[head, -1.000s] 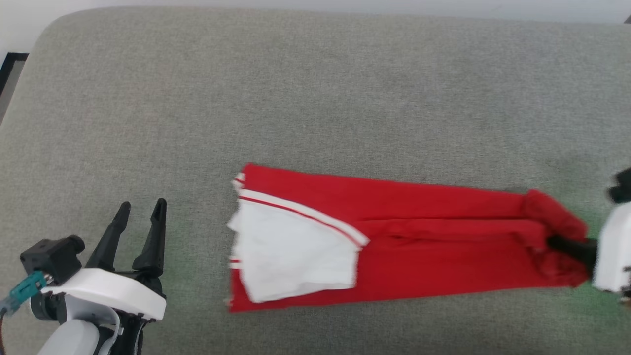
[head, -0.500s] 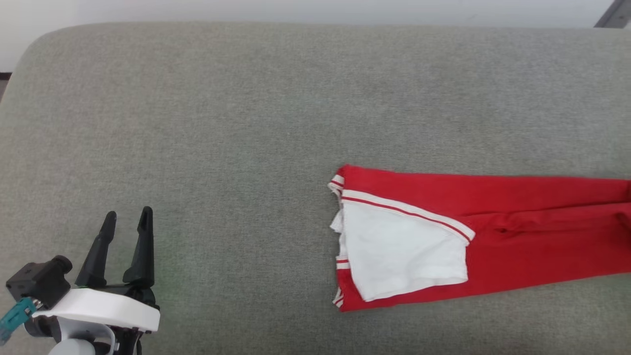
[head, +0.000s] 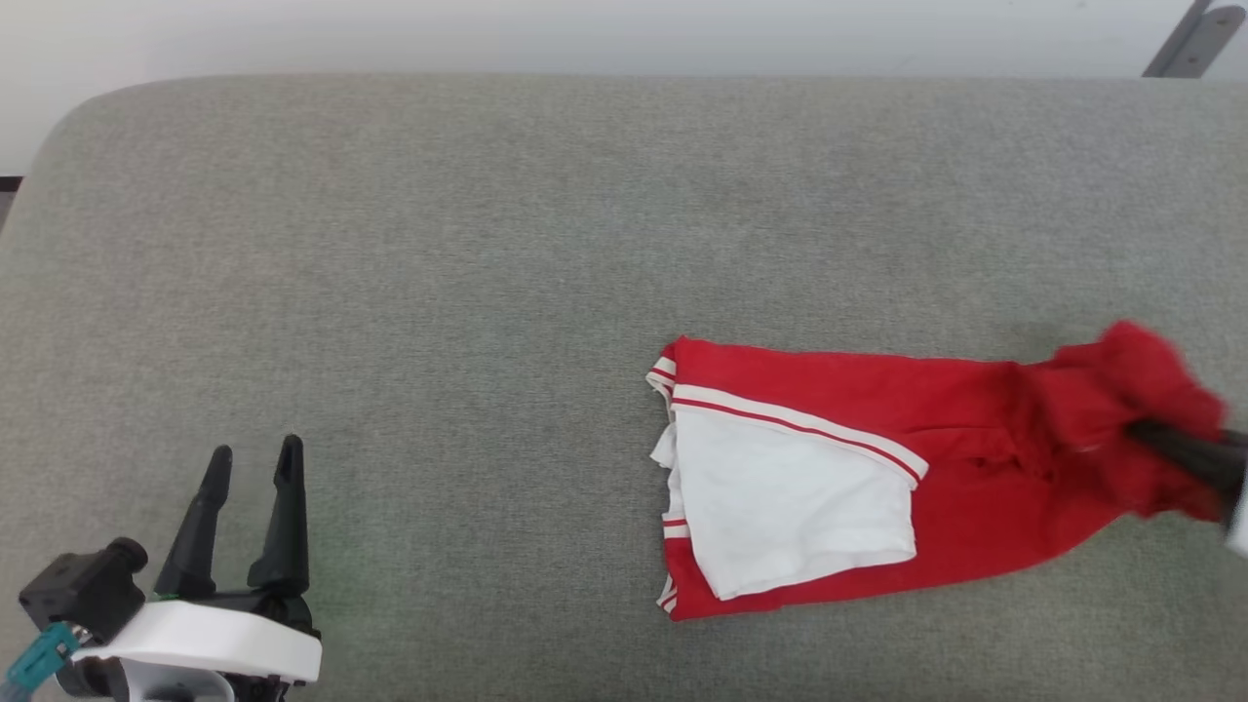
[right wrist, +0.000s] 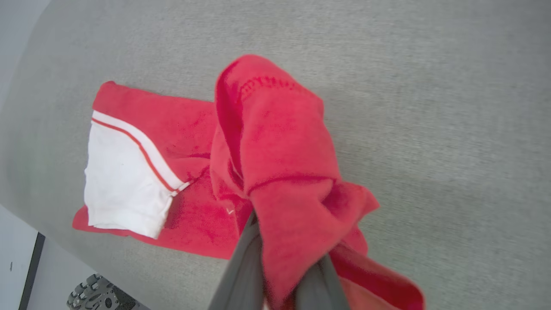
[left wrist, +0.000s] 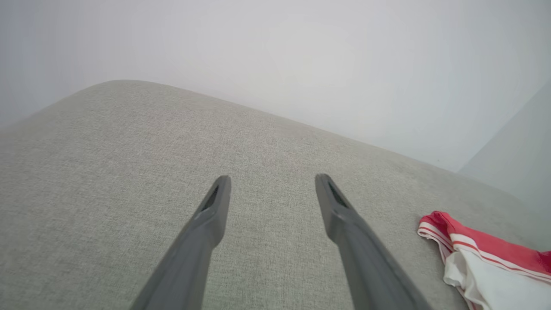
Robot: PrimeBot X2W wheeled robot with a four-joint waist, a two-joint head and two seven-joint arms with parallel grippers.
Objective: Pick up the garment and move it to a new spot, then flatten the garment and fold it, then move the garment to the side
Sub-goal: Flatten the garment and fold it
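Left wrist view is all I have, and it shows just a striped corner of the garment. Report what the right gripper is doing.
Observer: The right gripper is shut on the far red end of the garment, which is bunched and raised above the grey cushion.
Operator: Describe the rest of the garment.
Observer: The rest lies flat on the cushion as a long folded strip, with a white sleeve end lying on top at the end away from the right gripper.
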